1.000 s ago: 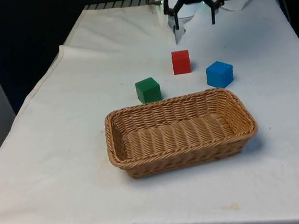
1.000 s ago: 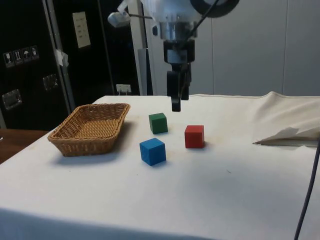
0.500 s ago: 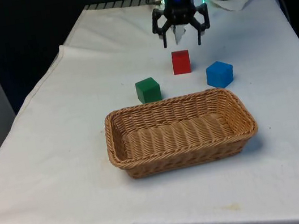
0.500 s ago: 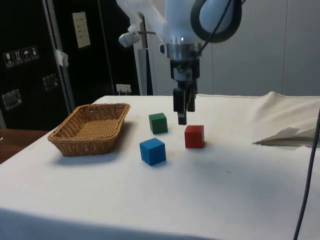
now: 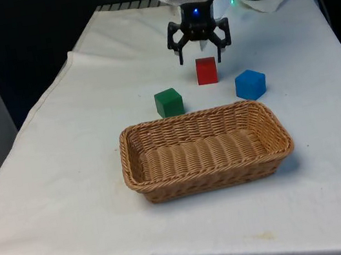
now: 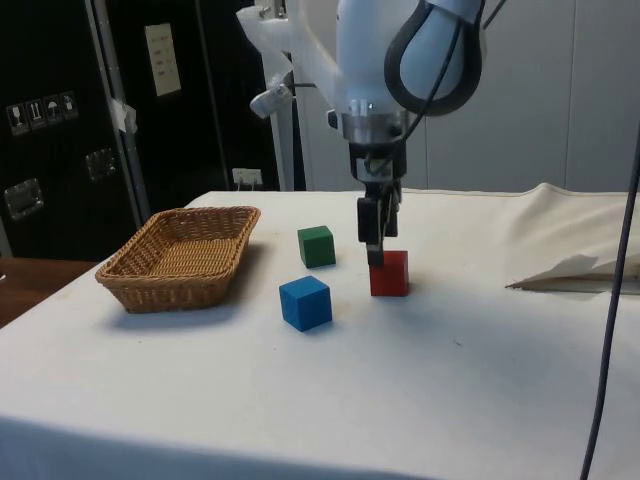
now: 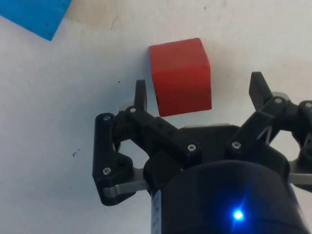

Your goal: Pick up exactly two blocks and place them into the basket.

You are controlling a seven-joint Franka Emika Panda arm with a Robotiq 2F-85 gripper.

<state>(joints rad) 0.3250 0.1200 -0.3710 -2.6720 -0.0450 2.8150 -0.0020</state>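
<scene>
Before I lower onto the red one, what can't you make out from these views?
- Red block, side view: the gripper covers its upper corner, so contact is unclear.
- Blue block, wrist view: cut off by the picture's edge.
- Basket, side view: the near wall hides part of its floor.

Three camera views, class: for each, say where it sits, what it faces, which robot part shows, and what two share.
Front view: across the table; basket nearest, gripper beyond.
Side view: at the table's side; arm above the red block.
Wrist view: on the wrist, looking down; open jaws straddle the red block.
Front and side views share the green block and blue block.
</scene>
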